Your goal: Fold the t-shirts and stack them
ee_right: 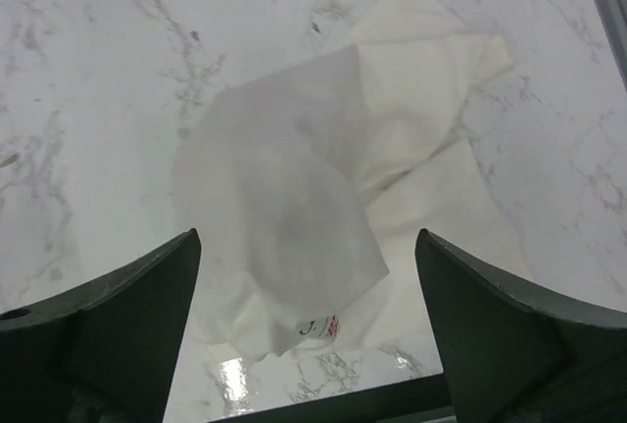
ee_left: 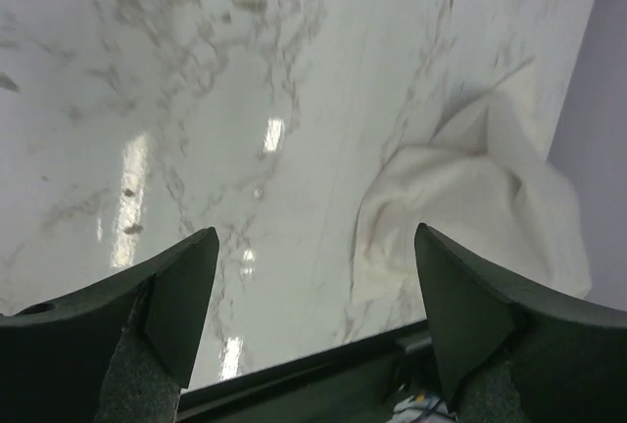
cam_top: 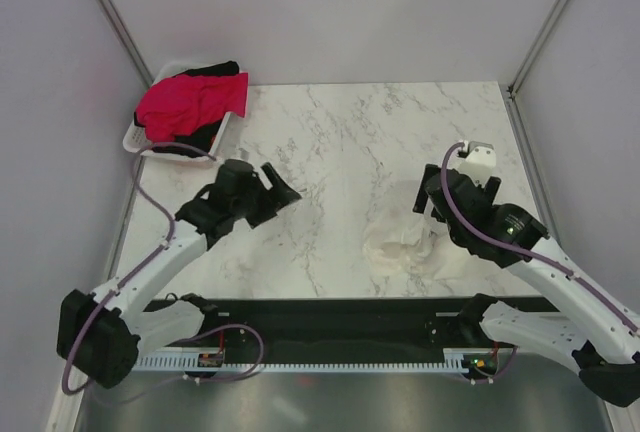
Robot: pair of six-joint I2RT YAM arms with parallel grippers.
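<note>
Crumpled white t-shirt (cam_top: 405, 237) lies free beneath the open, empty right gripper (ee_right: 306, 242); left gripper (ee_left: 313, 242), likewise open, stands aside, presumably ready for spreading.

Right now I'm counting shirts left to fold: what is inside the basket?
A red-pink shirt lies over a black shirt in the basket; anything beneath them is hidden.

No text can be read with certainty: the only marking is a small tag (ee_right: 318, 326) at the near edge of the crumpled white t-shirt (ee_right: 294, 198), with a dark curled sign and a red patch, both too small to read.
</note>
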